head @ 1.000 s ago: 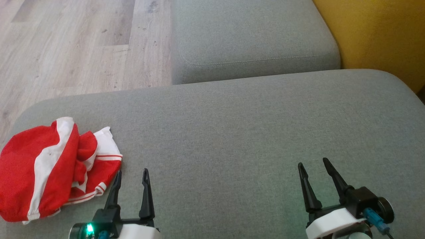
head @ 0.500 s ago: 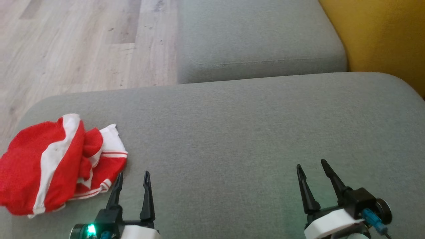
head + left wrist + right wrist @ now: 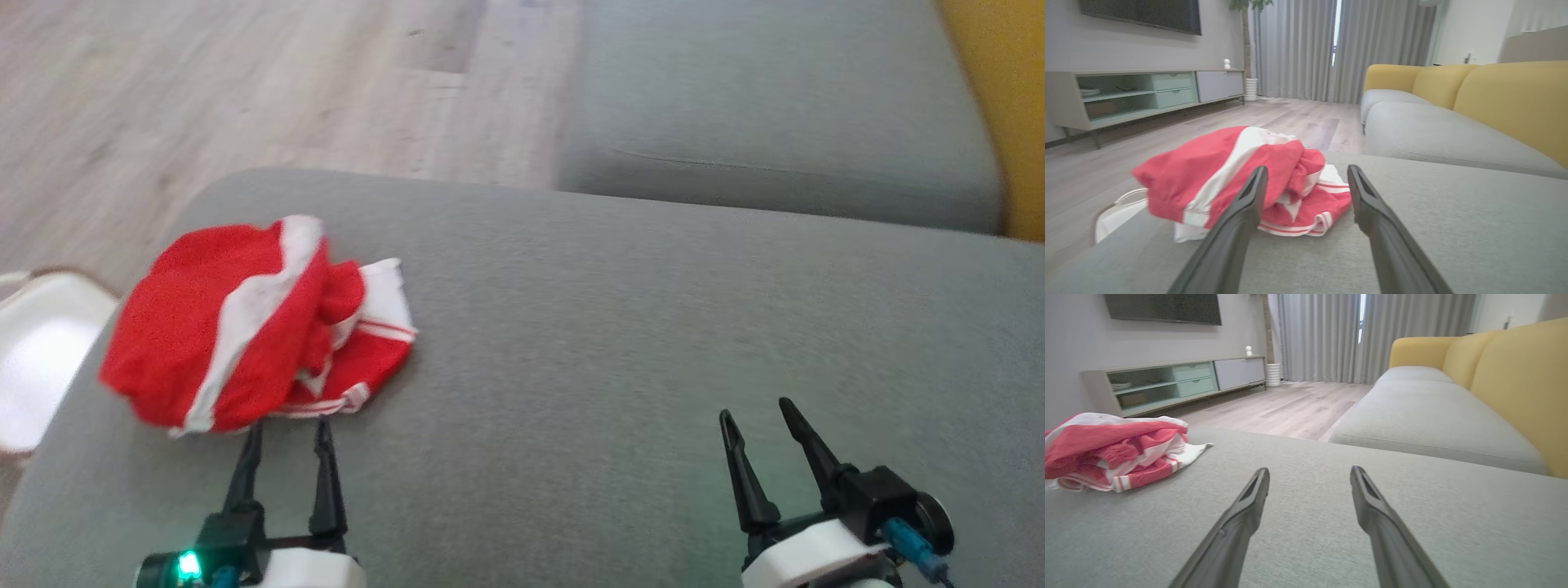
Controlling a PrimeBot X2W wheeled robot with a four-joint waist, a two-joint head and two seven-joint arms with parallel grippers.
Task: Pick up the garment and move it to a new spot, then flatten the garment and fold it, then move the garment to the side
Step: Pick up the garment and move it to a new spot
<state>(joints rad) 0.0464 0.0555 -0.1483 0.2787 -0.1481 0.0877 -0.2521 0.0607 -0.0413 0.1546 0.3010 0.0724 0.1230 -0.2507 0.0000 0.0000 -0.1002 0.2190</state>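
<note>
2 grippers are held spread and empty: left gripper [image 3: 288, 425] just short of the garment [image 3: 237, 327] crumpled at the grey cushion's [image 3: 612, 367] left end, right gripper [image 3: 755, 410] toward its right. Pickup is judged pending; advance and closure are needed.

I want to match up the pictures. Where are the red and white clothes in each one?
Head view: the garment lies left of middle on the grey cushion, just beyond the open left claw.
Left wrist view: the garment is left of centre, just ahead of the claw.
Right wrist view: the garment is at the left edge, halfway down.
Shared landmark: the yellow sofa back, at the right every time.
</note>
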